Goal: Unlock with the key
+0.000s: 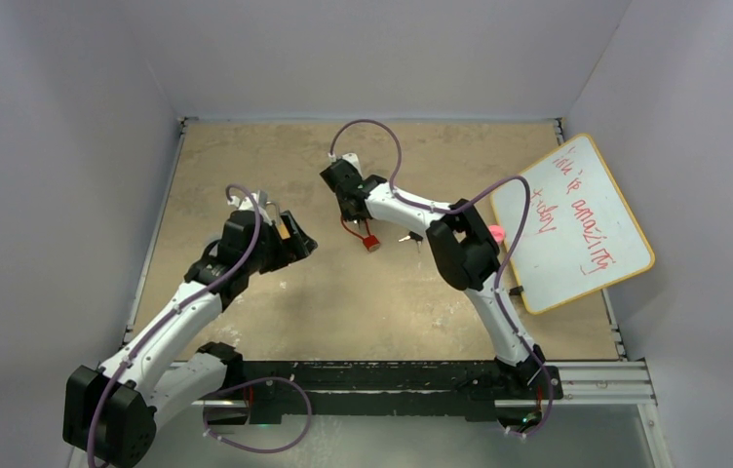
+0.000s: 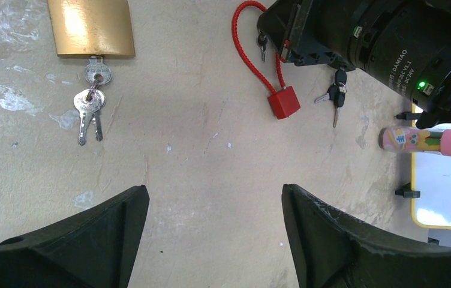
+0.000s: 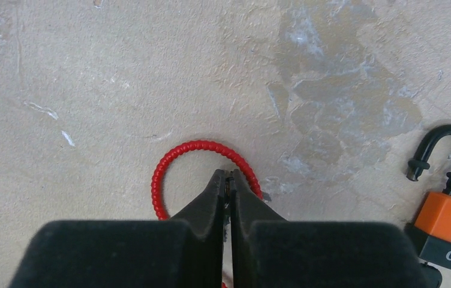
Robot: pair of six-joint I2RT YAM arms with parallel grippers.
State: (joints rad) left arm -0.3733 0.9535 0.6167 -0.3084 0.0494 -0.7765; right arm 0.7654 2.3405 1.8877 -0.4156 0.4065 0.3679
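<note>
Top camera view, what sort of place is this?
Probably a robot test cell in a lab: plain grey walls box in the table, the left arm and right arm are bolted to a rail, and a brass padlock and red cable lock lie out.

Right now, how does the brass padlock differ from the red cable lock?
The brass padlock is a big gold block with a key in its keyhole; the red cable lock is a small red block on a thin loop, no key showing in it. Both lie on the table.
</note>
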